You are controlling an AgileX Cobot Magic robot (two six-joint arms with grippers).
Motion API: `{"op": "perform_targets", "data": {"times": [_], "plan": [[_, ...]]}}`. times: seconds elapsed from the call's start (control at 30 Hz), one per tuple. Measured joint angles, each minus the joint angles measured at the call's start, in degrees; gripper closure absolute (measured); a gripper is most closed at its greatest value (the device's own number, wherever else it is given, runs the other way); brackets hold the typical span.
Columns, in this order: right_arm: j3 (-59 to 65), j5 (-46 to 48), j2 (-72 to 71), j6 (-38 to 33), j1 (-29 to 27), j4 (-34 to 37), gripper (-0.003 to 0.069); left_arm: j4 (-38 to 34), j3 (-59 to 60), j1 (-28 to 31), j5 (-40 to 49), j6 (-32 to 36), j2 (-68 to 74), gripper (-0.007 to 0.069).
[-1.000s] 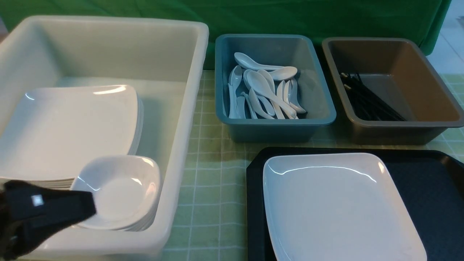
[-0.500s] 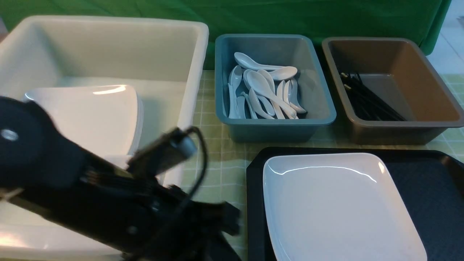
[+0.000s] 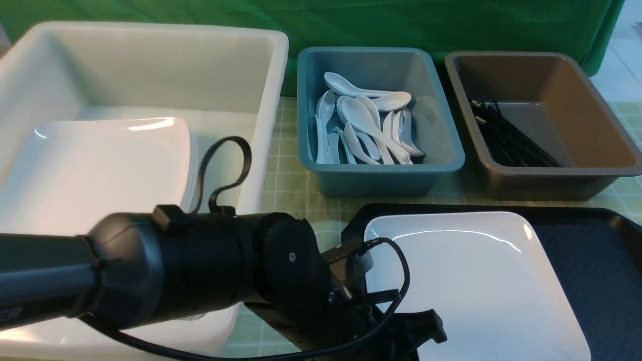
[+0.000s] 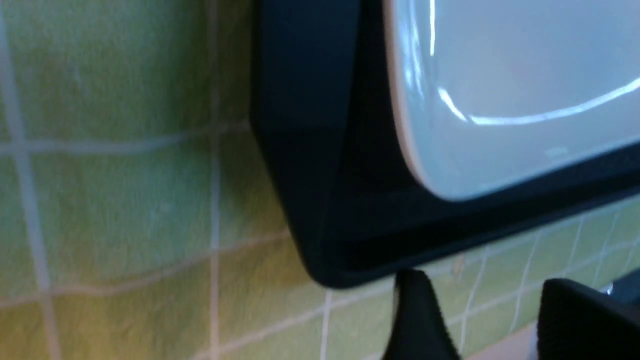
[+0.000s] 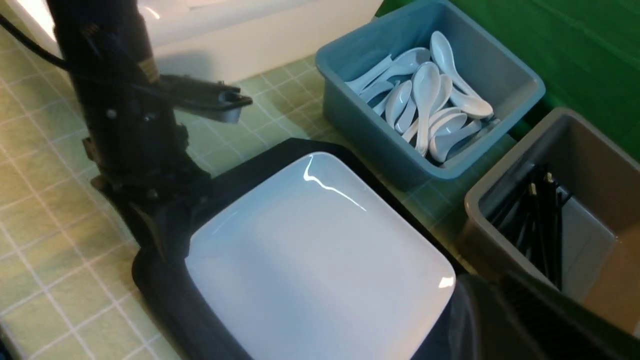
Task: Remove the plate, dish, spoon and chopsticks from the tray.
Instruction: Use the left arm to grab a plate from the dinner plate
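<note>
The large white plate [image 3: 466, 286] lies alone on the black tray [image 3: 592, 281]. My left gripper [image 4: 490, 320] hangs open and empty over the green cloth, just outside the tray's [image 4: 310, 150] near-left corner, a short way from the plate's [image 4: 500, 75] rim. Several white spoons [image 3: 366, 125] lie in the blue tub and black chopsticks [image 3: 511, 138] in the brown tub. My left arm [image 3: 200, 265] hides the dish. My right gripper [image 5: 515, 325] shows only as a dark blur beside the plate's [image 5: 310, 260] corner, so its jaws are unclear.
A big white tub [image 3: 266, 100] at the left holds a stack of plates [image 3: 100, 165]. The blue tub [image 3: 311, 115] and brown tub [image 3: 592, 170] stand behind the tray. Green checked cloth [image 3: 291, 200] covers the table between them.
My left arm has swung right, from low over the white tub to the tray's left edge. Its jaws have opened. Nothing on the tray has moved.
</note>
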Motion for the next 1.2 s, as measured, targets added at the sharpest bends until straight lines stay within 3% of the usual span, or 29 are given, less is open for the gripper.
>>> {"op": "perform_targets", "data": {"times": [0.23, 0.7, 0.97, 1.07, 1.2], "plan": [[0.00, -0.17, 0.00, -0.55, 0.00, -0.05, 0.0608, -0.50, -0.11, -1.83, -6.13, -1.59, 4.51, 0.0227], [0.00, -0.37, 0.00, -0.55, 0.00, -0.07, 0.0589, -1.11, -0.47, -2.77, -18.55, -2.60, 8.11, 0.0237], [0.00, -0.41, 0.00, -0.55, 0.00, -0.07, 0.0587, 0.01, -0.47, -2.77, -21.42, -2.66, 8.93, 0.0351], [0.00, -0.47, 0.00, -0.55, 0.00, -0.07, 0.0586, 0.01, -0.42, -2.77, -22.31, -2.96, 9.18, 0.0509], [0.00, -0.47, 0.00, -0.05, 0.00, -0.07, 0.0585, -0.24, -0.67, -2.78, -24.65, -2.85, 8.78, 0.0581]]}}
